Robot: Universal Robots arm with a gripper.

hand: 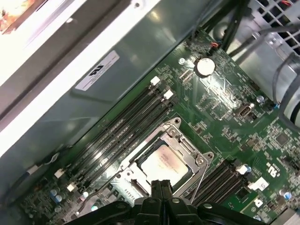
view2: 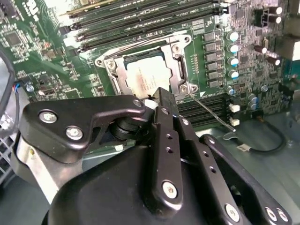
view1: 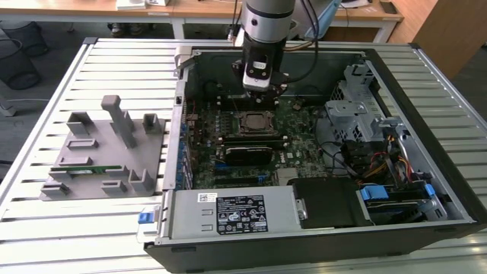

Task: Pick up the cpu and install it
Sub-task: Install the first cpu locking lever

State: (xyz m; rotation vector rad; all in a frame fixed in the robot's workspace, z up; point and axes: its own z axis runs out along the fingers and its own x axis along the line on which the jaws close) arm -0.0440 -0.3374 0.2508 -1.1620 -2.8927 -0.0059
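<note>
Pincer (hand: 161, 187) pressed together, empty, just above socket (hand: 187, 140) edge; cpu (hand: 165, 162) seated flat in socket frame, inside case (view1: 449, 188) on bench (view1: 45, 228); RAM slots (hand: 122, 131) close alongside

Silver-grey arm (view1: 268, 23) with black, screw-studded pincer (view2: 161, 101).

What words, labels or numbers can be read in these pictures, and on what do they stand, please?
Black label on the power supply: print too small to read.
White label on the case wall: blurred.
The cpu top: faint print, unreadable.
Nothing can be quoted.
</note>
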